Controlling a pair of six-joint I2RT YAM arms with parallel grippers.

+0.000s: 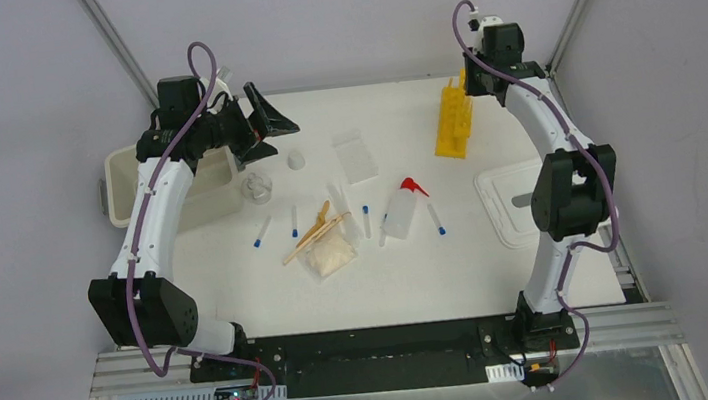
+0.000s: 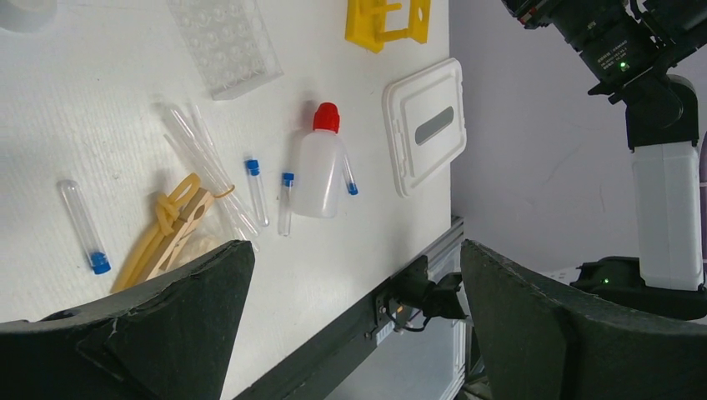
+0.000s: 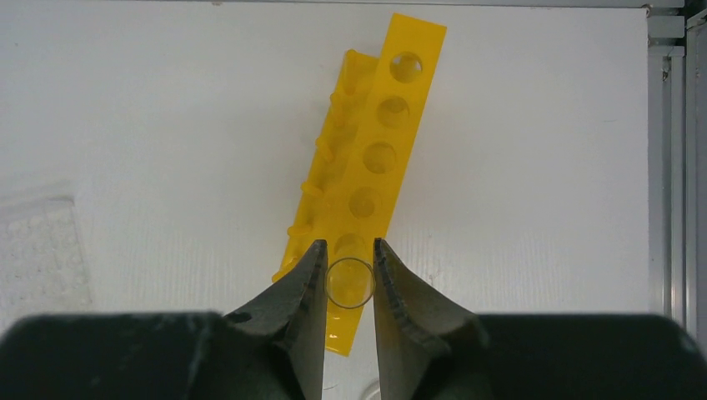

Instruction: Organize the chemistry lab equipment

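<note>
Because my right claw is pinching a clear tube end-on at the lower centre of its wrist view, over the near end of the yellow tube rack, a slight misalignment could catch a hole's rim and tip the rack on the desk. My left claw, spread wide and empty at the top view's upper left, is too far off to steady it.

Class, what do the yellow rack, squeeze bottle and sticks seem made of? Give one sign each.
Yellow rack: probably moulded plastic, glossy; even bright colour.
Squeeze bottle: soft-looking plastic, matt; milky translucent wall.
Sticks: likely wood, dull; pale tan, flat strips.
</note>
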